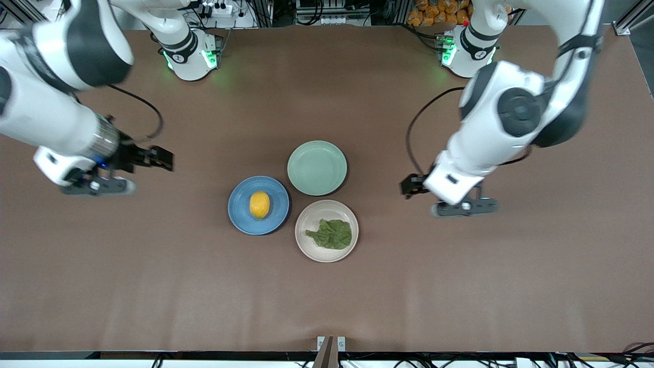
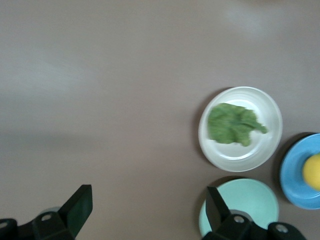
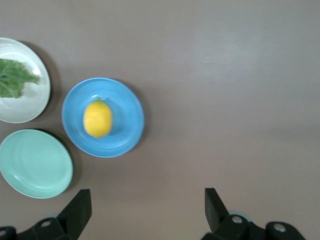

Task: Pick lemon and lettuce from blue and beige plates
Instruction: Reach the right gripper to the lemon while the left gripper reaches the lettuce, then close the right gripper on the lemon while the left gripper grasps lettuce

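Observation:
The lemon (image 1: 259, 204) lies on the blue plate (image 1: 240, 214). The lettuce (image 1: 332, 233) lies flat on the beige plate (image 1: 312, 250), which sits close to the blue plate toward the left arm's end. My right gripper (image 1: 162, 158) is open and empty over bare table toward the right arm's end, apart from the plates. Its wrist view shows the lemon (image 3: 97, 118) on the blue plate (image 3: 127, 130). My left gripper (image 1: 410, 185) is open and empty over bare table toward the left arm's end. Its wrist view shows the lettuce (image 2: 232, 123) on the beige plate (image 2: 250, 160).
A pale mint-green plate (image 1: 317, 167) with nothing on it sits farther from the front camera than the other two plates and close to them. It also shows in the left wrist view (image 2: 250, 200) and the right wrist view (image 3: 35, 162). Brown tabletop surrounds the plates.

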You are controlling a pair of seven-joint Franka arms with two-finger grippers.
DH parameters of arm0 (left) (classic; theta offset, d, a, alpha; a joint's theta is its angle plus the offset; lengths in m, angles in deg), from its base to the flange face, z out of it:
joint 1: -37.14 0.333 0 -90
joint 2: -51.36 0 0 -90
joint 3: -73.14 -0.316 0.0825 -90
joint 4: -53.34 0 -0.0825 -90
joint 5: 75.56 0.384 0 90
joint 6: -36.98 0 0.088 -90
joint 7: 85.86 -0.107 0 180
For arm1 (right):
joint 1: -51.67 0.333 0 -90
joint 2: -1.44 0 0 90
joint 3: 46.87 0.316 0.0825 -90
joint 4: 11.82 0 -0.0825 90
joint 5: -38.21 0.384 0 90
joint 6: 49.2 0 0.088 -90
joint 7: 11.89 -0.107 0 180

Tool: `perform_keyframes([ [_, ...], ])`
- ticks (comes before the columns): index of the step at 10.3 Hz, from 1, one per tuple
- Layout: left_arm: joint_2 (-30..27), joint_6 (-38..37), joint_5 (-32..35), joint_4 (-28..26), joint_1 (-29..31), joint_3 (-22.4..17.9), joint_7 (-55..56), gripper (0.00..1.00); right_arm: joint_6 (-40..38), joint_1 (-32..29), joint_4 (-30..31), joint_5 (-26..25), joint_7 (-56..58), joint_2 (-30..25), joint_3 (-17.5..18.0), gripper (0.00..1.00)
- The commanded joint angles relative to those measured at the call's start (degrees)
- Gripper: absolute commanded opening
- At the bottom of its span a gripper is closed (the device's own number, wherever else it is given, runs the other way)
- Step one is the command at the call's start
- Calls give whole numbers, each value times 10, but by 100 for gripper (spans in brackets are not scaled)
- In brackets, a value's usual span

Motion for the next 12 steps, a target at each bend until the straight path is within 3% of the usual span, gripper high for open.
perform_keyframes([
  [1,62,84,-11,14,-39,-5,82,100,29,7,-9,5,-51,73,29,100],
  [5,170,281,-10,15,-106,-8,218,100,145,62,-8,5,-149,182,36,100],
  [8,228,395,-16,27,-108,-4,291,100,201,80,12,4,-155,241,36,100],
  [10,265,404,-40,67,-109,1,395,100,275,77,55,5,-157,253,36,100],
  [12,273,404,-123,64,-109,1,447,100,278,80,56,5,-157,270,36,100],
])
